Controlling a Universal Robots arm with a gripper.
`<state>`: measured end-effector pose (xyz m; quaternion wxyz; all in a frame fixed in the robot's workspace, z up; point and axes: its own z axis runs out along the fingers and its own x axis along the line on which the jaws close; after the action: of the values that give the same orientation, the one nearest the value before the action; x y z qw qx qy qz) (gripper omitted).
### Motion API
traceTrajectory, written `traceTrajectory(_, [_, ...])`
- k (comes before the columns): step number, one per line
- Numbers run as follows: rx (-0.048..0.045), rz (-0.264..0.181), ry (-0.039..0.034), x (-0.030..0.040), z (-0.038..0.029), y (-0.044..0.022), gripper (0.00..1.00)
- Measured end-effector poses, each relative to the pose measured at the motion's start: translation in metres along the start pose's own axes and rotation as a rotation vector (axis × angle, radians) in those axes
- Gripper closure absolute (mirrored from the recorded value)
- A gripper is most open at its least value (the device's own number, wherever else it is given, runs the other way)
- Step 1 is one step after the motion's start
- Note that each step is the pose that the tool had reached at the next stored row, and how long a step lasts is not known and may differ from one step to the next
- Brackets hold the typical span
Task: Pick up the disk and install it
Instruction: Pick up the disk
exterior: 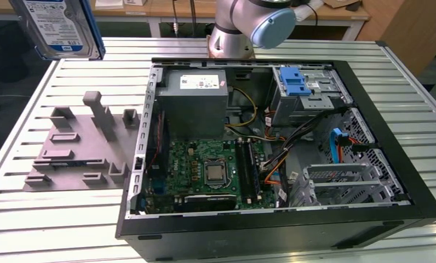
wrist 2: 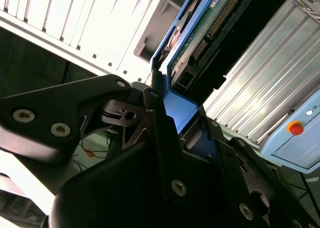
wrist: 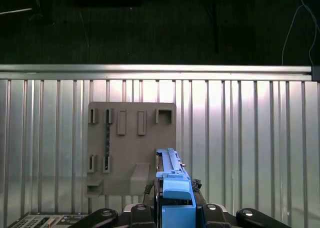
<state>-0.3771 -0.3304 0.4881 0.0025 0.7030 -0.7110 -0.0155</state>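
Note:
The disk (exterior: 57, 27), a silver hard drive with a white-and-blue label in a blue bracket, hangs upright in the air at the exterior view's upper left, above the slatted table. In the second wrist view my gripper (wrist 2: 180, 115) is shut on the disk (wrist 2: 210, 32), with its black fingers (wrist 2: 156, 118) pressed against the blue bracket and the green circuit board facing the camera. In the first wrist view the disk (wrist: 172, 180) shows edge-on, rising out of the gripper (wrist: 175, 213) above the grey holder.
A grey moulded holder plate (exterior: 75, 148) with slots lies on the table below the disk. The open computer case (exterior: 393, 164) lies at the exterior view's right, holding a grey power-supply box (exterior: 196, 98), a motherboard (exterior: 211, 170) and a drive cage with a blue latch (exterior: 298, 82).

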Motion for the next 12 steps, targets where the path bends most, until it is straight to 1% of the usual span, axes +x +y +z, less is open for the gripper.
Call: traceTrajectory(12, [0.0001, 0.0, 0.0, -0.0001, -0.0001, -0.0062, 0.64])
